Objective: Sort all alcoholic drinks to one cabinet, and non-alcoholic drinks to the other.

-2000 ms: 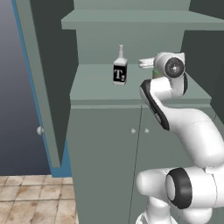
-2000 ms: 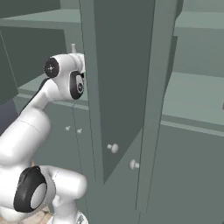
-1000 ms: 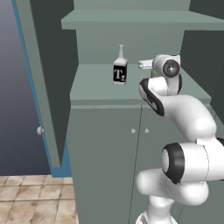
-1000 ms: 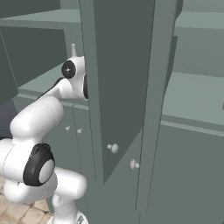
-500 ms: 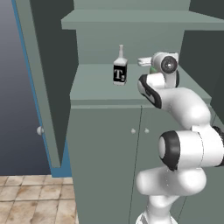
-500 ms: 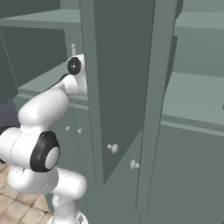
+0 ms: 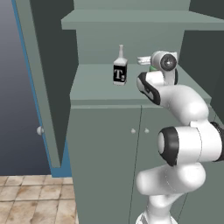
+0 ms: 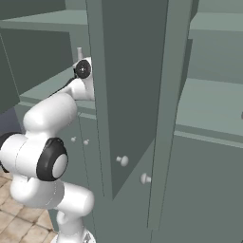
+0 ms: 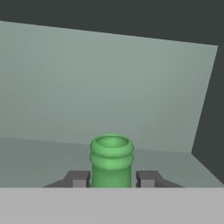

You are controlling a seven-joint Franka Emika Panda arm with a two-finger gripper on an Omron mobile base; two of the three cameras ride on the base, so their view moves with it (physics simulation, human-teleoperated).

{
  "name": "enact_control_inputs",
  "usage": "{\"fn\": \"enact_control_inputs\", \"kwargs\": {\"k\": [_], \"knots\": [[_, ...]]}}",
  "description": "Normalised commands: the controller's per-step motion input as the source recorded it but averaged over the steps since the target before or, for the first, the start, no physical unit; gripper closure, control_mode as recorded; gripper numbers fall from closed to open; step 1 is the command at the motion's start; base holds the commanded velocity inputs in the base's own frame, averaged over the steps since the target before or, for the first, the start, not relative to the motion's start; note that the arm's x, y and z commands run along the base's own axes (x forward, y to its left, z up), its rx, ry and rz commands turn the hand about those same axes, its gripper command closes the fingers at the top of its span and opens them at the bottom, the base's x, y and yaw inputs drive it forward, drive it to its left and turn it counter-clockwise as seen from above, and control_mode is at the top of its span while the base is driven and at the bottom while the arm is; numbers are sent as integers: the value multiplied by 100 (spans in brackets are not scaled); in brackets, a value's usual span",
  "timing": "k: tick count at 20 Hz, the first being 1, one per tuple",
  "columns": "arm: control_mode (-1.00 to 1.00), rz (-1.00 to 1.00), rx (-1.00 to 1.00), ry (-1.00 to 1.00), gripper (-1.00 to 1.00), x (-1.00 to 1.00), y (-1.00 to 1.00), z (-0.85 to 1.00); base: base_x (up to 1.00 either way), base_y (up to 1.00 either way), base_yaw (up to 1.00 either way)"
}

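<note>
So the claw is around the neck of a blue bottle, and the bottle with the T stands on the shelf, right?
Not blue. The hand view shows the green bottle between the claw's fingers. The rest is right: the bottle with the T stands on the shelf.

Green bottle (image 9: 111, 161), black-labelled bottle (image 7: 120, 71)

We see a grey-green cabinet shelf (image 7: 96, 85) under an upper shelf board (image 7: 131, 19), with an open grey-green door (image 7: 46, 78) at its left. Below are two closed doors with small round knobs (image 7: 133, 131). Tan floor tiles (image 7: 30, 201) lie beneath.
</note>
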Motion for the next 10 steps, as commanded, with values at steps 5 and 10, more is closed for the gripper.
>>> {"fn": "enact_control_inputs", "kwargs": {"k": [5,10], "knots": [[-100,1,0,0,100,12,-1,-34,0,0,0],[-100,1,0,0,-100,9,0,-30,0,0,0]]}}
